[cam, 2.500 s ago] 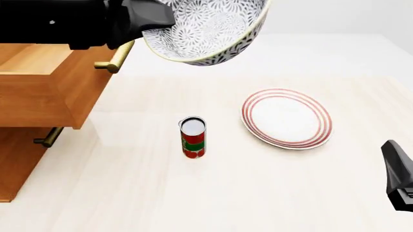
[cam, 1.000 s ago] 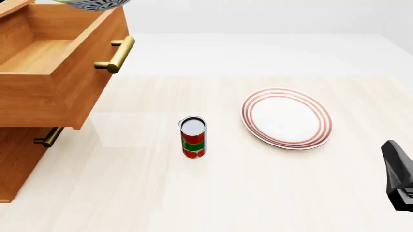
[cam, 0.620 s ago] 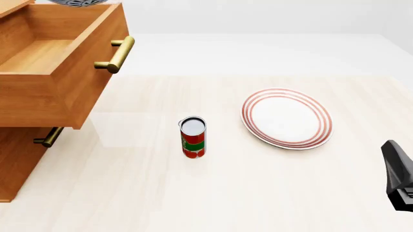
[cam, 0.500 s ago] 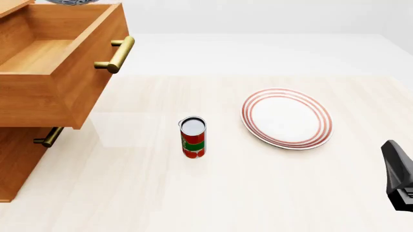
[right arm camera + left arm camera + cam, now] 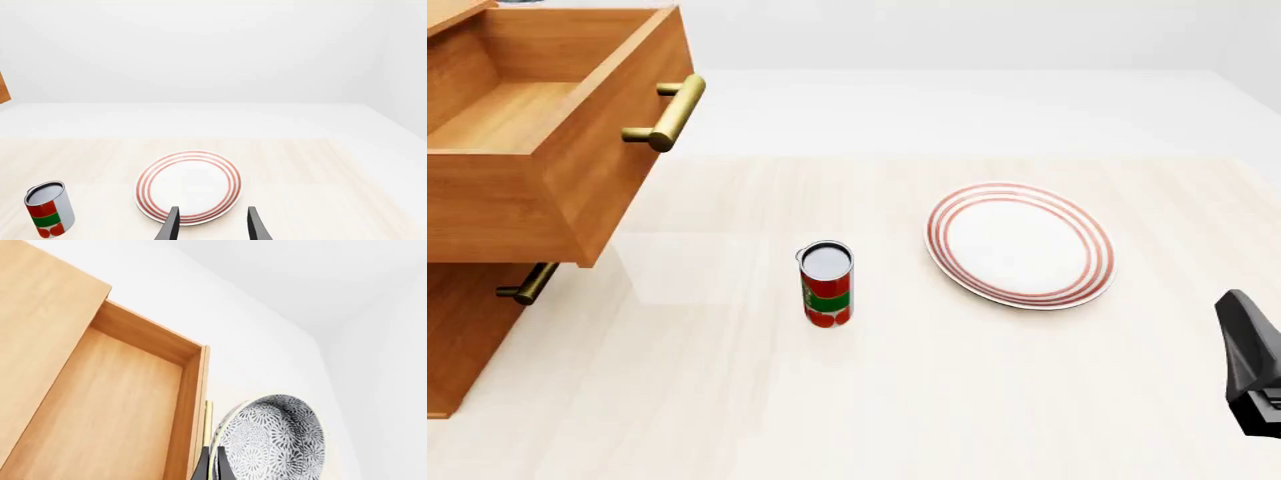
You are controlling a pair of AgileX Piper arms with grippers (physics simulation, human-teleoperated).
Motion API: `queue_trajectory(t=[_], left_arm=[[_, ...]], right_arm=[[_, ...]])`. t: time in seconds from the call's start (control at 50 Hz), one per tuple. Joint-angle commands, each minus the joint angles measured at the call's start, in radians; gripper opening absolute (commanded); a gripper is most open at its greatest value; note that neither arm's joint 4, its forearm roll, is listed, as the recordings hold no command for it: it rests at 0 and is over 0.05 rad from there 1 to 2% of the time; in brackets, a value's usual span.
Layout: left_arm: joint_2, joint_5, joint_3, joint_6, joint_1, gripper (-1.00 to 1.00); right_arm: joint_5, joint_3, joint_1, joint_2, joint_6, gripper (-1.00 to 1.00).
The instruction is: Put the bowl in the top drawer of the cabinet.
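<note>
— Wooden drawer (image 5: pixel 547 150) is pulled out of the cabinet (image 5: pixel 461 340) and its inside looks bare. So how far along is the job?

— About halfway, I judge. The bowl (image 5: pixel 273 440) is not in the drawer yet. The left gripper (image 5: pixel 212 471) is pinched tight on the bowl's rim and holds it tipped on edge, above the drawer and just past its handle side. It must come over the opening, then down, then be let go.

— And the other arm?

— The right gripper (image 5: pixel 210 222) waits near the plate (image 5: pixel 1021 245), well apart from the drawer, fingers spread with nothing between them. The plate holds nothing. The can (image 5: pixel 825 284) stands between the drawer and the plate.
</note>
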Motion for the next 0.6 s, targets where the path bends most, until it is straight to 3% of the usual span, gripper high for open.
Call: queue_trajectory(t=[0.02,0.4,0.6], left_arm=[[-0.001,0.012,-0.015,0.008,0.061,-1.00],[0.018,0.004,0.008,0.022,0.154,-1.00],[0.040,0.020,-0.023,0.048,0.185,-1.00]], right_arm=[[0.000,0.000,0.000,0.000,0.000,1.00],[0.000,0.000,0.000,0.000,0.000,1.00],[0.000,0.000,0.000,0.000,0.000,1.00]])
